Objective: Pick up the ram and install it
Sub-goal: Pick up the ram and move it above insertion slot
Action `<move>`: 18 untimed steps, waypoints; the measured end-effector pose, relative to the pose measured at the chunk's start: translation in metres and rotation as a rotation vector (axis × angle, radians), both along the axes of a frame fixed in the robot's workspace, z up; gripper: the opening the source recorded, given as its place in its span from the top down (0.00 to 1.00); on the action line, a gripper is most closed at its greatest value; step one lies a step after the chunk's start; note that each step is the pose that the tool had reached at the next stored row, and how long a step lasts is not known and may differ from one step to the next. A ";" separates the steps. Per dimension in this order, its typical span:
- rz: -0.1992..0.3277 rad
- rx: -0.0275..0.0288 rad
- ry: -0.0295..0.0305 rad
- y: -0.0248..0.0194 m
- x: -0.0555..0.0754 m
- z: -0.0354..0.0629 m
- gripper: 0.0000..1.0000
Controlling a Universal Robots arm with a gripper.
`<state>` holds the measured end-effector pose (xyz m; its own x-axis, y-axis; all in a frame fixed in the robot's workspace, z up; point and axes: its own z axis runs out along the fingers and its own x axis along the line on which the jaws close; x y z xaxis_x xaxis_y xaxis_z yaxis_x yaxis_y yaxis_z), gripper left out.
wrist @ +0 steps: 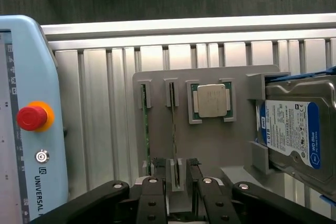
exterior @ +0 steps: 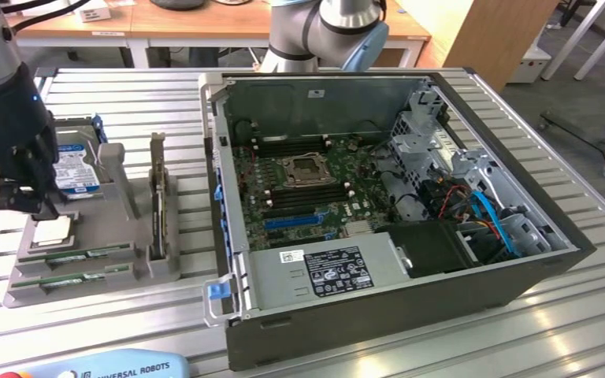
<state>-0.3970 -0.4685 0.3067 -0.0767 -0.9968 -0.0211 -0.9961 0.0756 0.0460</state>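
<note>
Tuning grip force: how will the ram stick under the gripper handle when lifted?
Likely stiff and light: the ram is a thin board standing on edge in the grey holder. Being so thin, it could crack under a hard squeeze. End slots hold it, so it may bind if the open gripper, lined up over it, pulls crooked.

Silver-grey arm joint [exterior: 329, 24] with pale blue cap [exterior: 371, 43], upper centre of the exterior view. Bulky black wrist housing [exterior: 3, 118] at upper left. Black gripper [wrist: 177, 163] links, 4 round silver screws [wrist: 153, 181].

Thin green ram [wrist: 172, 124] on edge in a slot of the grey tray [wrist: 157, 74]
</note>
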 end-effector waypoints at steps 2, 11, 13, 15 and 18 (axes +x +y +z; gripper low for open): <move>0.000 0.0000 0.0000 -0.0026 0.000 0.0000 0.71; 0.000 0.0001 0.0000 -0.0107 0.000 0.0000 0.71; 0.000 0.0000 0.0000 -0.0108 0.000 0.0000 0.71; 0.000 0.0001 -0.0001 -0.0108 0.000 -0.0006 0.71; 0.000 0.0000 0.0000 -0.0108 0.000 -0.0027 0.71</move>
